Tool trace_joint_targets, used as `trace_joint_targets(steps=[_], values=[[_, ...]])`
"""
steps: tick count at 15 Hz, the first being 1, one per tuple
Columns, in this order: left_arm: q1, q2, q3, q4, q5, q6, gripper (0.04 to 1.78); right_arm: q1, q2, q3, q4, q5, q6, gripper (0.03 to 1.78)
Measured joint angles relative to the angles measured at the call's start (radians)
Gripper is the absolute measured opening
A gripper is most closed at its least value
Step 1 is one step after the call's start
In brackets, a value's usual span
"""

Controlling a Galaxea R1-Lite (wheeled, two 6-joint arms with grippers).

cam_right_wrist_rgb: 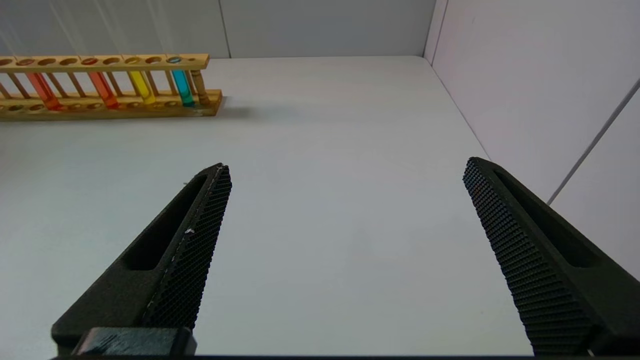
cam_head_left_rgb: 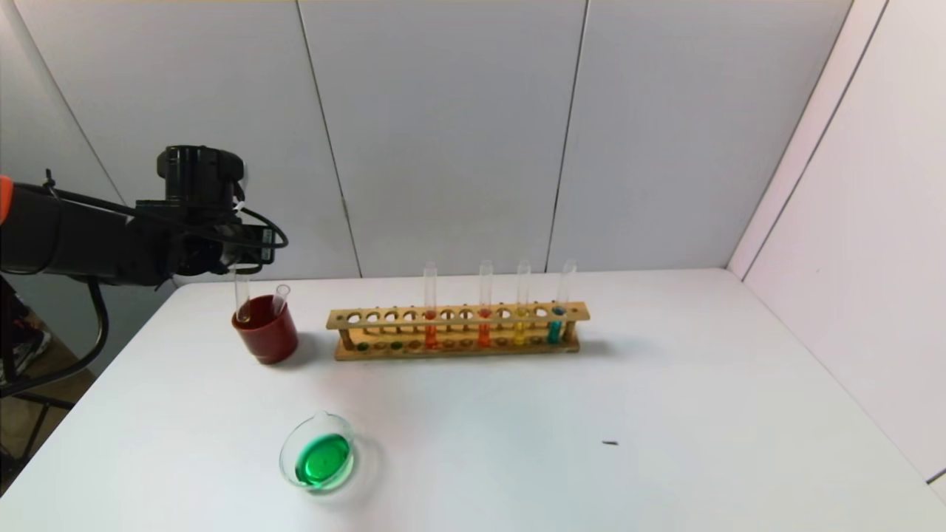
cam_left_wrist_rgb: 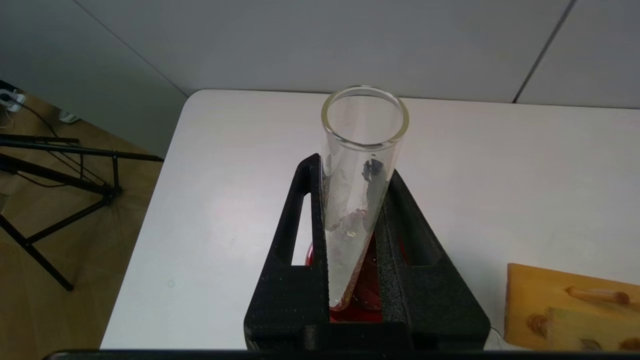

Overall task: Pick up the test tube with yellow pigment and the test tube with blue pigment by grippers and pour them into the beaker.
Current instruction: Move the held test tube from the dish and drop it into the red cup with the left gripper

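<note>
Held tube: an empty test tube [cam_left_wrist_rgb: 357,200] stands nearly upright, long axis vertical with a slight lean, open mouth up, round bottom down inside the dark red cup [cam_head_left_rgb: 266,330]; which pigment it carried cannot be told
Left gripper: the left gripper [cam_left_wrist_rgb: 350,235] is clamped on this empty test tube, one black finger [cam_left_wrist_rgb: 300,240] on each side of the glass, above the dark red cup at the table's far left
Second tube: another empty tube [cam_head_left_rgb: 279,299] leans in the same cup, mouth up
Beaker: the beaker [cam_head_left_rgb: 318,462] sits on the white table [cam_head_left_rgb: 665,414] near the front, well apart from the cup, holding green liquid
Rack: the wooden rack [cam_head_left_rgb: 458,330] lies just right of the cup, its length running left to right
Rack tubes: four upright tubes, two orange-red [cam_head_left_rgb: 430,325], one golden-yellow [cam_head_left_rgb: 521,325], one teal [cam_head_left_rgb: 556,325] at the rack's right end
Right gripper: the right gripper [cam_right_wrist_rgb: 345,250] hovers low over bare table right of the rack, fingers wide apart, holding nothing
</note>
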State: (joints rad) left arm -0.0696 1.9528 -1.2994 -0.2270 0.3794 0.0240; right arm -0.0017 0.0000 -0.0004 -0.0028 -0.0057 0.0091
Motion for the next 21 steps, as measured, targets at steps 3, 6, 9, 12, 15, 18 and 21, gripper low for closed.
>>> trace_joint_targets(steps=[3,6,9,12,15,18,21], values=[[0.005,0.034,-0.004,-0.027,-0.001,0.0,0.31,0.0,0.0,0.0,0.0,0.0,0.0,1.7],[0.007,0.053,0.008,-0.031,-0.002,-0.006,0.31,0.0,0.0,0.0,0.0,0.0,0.0,1.7],[0.005,0.065,0.035,-0.059,-0.005,-0.011,0.31,0.0,0.0,0.0,0.0,0.0,0.0,1.7],[0.0,0.072,0.091,-0.127,-0.002,-0.012,0.32,0.0,0.0,0.0,0.0,0.0,0.0,1.7],[-0.004,0.074,0.136,-0.158,0.003,-0.009,0.41,0.0,0.0,0.0,0.0,0.0,0.0,1.7],[-0.011,0.062,0.159,-0.193,0.006,0.001,0.74,0.0,0.0,0.0,0.0,0.0,0.0,1.7],[-0.019,0.026,0.168,-0.201,0.007,0.024,1.26,0.0,0.0,0.0,0.0,0.0,0.0,1.7]])
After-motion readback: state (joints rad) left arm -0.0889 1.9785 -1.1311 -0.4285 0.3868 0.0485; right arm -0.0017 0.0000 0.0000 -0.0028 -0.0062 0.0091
